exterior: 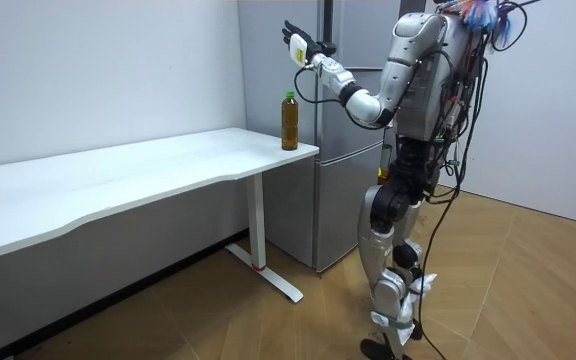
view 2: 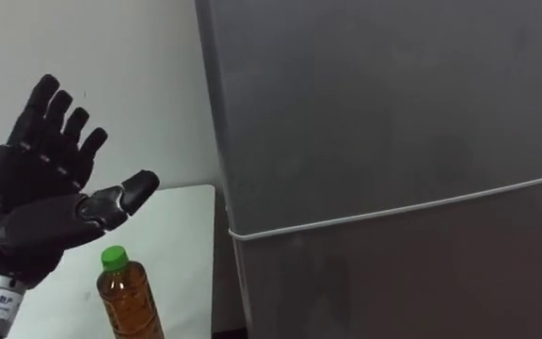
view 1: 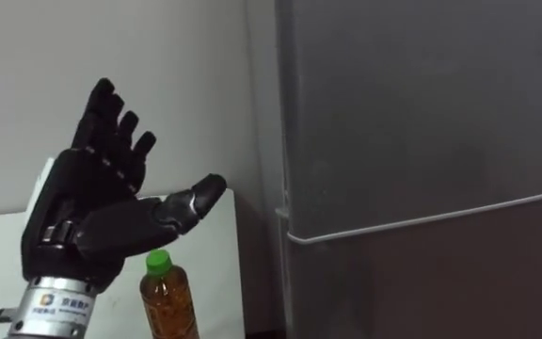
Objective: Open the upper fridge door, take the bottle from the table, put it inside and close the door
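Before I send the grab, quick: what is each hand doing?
Left hand: open, holding nothing, higher than the bottle.
Right hand: cannot be told.

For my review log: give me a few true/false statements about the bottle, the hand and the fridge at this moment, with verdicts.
1. The left robot hand grips the bottle. False: it is open, raised higher than the bottle and apart from it.
2. The bottle stands upright on the white table. True.
3. The fridge doors are shut. True.
4. The bottle's cap is red. False: it is green.
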### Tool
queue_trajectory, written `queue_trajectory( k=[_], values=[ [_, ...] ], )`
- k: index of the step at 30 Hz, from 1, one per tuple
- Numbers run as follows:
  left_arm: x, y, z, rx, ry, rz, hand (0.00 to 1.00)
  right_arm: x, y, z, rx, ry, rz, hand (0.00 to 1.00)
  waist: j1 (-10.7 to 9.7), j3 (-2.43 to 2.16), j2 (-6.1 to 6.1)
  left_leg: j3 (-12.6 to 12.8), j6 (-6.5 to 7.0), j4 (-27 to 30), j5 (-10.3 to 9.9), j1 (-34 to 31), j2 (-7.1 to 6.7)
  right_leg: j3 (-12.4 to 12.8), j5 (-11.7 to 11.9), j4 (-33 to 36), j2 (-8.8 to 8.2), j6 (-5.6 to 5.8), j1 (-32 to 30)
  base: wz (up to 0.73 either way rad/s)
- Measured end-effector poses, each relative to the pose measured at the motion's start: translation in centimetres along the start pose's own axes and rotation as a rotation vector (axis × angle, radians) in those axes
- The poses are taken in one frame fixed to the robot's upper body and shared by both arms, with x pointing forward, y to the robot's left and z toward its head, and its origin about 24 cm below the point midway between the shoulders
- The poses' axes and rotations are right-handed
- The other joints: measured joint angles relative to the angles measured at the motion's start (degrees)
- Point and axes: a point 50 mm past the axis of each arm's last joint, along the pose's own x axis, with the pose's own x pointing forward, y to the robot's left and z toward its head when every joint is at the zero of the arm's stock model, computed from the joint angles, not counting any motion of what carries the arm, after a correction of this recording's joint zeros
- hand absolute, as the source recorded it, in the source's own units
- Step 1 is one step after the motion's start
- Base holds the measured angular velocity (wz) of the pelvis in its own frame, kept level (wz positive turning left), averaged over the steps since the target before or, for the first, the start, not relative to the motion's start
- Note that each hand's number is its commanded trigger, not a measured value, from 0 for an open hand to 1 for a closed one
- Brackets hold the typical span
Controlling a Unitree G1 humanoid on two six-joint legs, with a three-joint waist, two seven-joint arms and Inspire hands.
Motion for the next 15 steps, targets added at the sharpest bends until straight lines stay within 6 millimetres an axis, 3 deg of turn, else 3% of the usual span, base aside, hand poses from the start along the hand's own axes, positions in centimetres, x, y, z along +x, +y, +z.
queue_trajectory(
  k=[1,15],
  values=[
    [0.0,-0.5,-0.4,-0.007,0.024,-0.033,0.0,0.0,0.2,0.2,-0.018,-0.004,0.005,0.0,0.0,-0.25,0.34,0.0,0.0,0.0,0.0,0.0,0.01,0.0,0.0,0.0,0.0,0.02,-0.2,0.0],
    [-0.3,-4.5,-3.0,-0.101,0.162,-0.237,0.0,0.3,1.6,1.3,-0.164,-0.003,0.035,0.0,-0.4,-0.36,0.49,0.9,-0.02,0.0,0.0,-0.4,0.12,0.0,0.1,0.1,0.12,-0.09,-0.6,0.0]
  ],
)
